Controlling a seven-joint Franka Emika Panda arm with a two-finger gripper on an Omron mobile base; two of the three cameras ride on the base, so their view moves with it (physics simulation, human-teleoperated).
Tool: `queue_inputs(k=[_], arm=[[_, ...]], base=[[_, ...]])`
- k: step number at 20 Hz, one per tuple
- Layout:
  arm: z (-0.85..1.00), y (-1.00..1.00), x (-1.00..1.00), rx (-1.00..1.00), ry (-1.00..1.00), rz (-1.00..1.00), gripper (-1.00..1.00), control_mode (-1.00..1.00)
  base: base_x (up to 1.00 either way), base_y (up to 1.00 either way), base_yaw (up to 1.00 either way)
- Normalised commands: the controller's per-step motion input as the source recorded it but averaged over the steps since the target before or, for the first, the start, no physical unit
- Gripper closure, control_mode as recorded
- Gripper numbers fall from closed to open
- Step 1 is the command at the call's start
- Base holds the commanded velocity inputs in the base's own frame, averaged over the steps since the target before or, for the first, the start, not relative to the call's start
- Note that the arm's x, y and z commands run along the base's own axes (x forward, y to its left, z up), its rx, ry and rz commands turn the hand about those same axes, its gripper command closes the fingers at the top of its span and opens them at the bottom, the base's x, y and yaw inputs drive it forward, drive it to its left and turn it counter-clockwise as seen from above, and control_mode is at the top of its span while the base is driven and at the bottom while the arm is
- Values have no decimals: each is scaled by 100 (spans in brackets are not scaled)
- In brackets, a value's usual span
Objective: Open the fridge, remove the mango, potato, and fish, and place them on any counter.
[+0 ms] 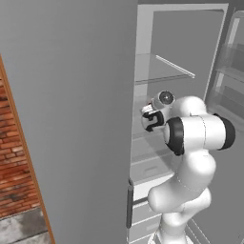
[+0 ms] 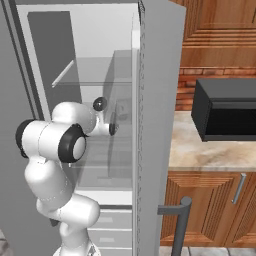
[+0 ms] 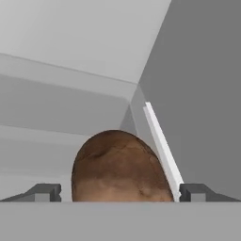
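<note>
Brown potato (image 3: 120, 167) sits between the open tool (image 3: 120, 192) fingertips inside the fridge (image 1: 71, 95), long axis pointing away.

From behind the arm (image 1: 190, 143) we look into the open fridge (image 1: 181, 57) from left and right, sharing its shelves. Our hand camera sits close against the potato (image 3: 120, 167), facing the fridge's inner corner.

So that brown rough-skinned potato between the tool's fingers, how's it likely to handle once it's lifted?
The brown rough-skinned oval potato looks solid, so probably stiff, not squashy. Its matte, pitted skin should grip rather than slip. Its rounded shape suggests it may roll once set down, and could pivot between the tool's two small fingertips.
</note>
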Motion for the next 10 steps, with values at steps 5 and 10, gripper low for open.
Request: queue_inputs(k=[5,10], arm=[[-23,-1,20,0,4,0,-100,-100],[-21,0,28,0,0,0,-100,-100]], base=[[0,0,0],[0,0,0]])
